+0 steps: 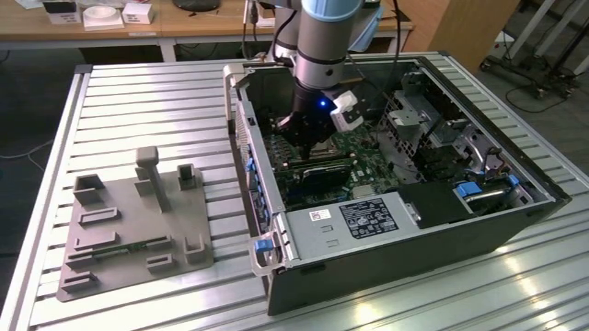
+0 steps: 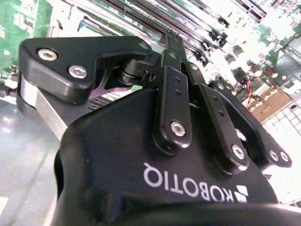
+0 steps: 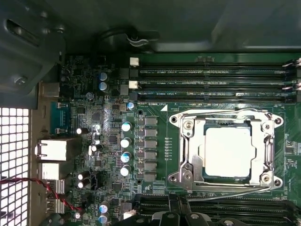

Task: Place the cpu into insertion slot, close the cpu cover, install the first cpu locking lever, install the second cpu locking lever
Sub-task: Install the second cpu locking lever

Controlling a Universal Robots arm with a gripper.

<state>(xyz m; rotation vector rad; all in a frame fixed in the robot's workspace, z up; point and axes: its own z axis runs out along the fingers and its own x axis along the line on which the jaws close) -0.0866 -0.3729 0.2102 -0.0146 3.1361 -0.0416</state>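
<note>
Silvery cpu (image 3: 229, 151) lies seated under the cpu cover (image 3: 188, 149), just beside the clenched, empty jaws.

I have the arm (image 1: 318, 41) standing nearly upright, wrist pointed straight down, a blue light glowing on it. The claw (image 1: 308, 134) hangs low at its end. In the second wrist view I see the claw's (image 2: 171, 42) black linkages close up, its 2 fingers (image 2: 175, 52) drawn together at the tips.
</note>
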